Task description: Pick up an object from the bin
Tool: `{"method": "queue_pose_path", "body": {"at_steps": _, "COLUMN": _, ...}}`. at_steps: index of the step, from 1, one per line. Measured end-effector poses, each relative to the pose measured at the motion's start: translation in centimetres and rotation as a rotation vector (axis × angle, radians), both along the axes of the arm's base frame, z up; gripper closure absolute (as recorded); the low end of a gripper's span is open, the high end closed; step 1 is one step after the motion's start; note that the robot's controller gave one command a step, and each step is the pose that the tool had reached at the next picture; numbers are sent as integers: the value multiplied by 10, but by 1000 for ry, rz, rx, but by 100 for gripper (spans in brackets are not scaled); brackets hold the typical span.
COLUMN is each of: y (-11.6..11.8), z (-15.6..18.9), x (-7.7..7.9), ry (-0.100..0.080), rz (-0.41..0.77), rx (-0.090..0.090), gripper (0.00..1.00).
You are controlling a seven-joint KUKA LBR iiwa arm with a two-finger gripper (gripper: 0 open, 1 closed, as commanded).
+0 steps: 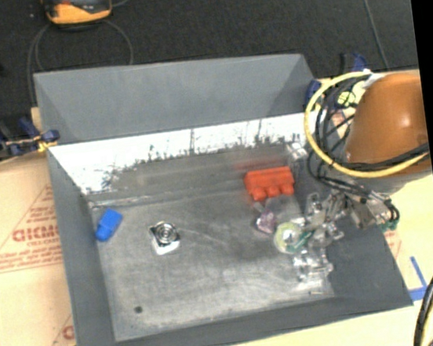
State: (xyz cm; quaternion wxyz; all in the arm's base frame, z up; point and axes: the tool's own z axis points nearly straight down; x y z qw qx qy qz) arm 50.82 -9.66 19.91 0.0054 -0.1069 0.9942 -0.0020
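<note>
We look down into the grey metal bin (pixel 87 304), and the arm (pixel 387 118), under its rounded orange cover with looped cables, comes in over the right rim. The gripper (pixel 316 234) sits low over the floor close to the bin's right wall, roughly midway between the back wall and the front wall. Its metal parts blend with the shiny things around it, so we cannot tell how far it is open, nor whether it has hold of anything.

Right at the gripper's left side lies a small pale green and white rounded object (pixel 287 237). It is the nearest thing to the gripper, and we cannot tell whether the two touch. Just beside that, a little further toward the back wall, is a small pale purple translucent piece (pixel 266 221). Toward the front wall, near the front right corner, we make out a clear, glinting crumpled piece (pixel 312 270), close beneath the gripper.

A red plastic block (pixel 269 183) with studs along one edge rests near the back wall, right of the middle and apart from the gripper. Well away, a small blue plastic block (pixel 108 224) lies tilted against the foot of the left wall, and a shiny silver metal piece (pixel 164 236) sits on the floor left of the middle.
</note>
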Motion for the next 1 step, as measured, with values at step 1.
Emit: {"method": "queue_pose_path", "body": {"at_steps": 1, "y": -64, "z": 68, "x": 24, "ry": 2, "rz": 243, "rx": -3, "gripper": 100}}
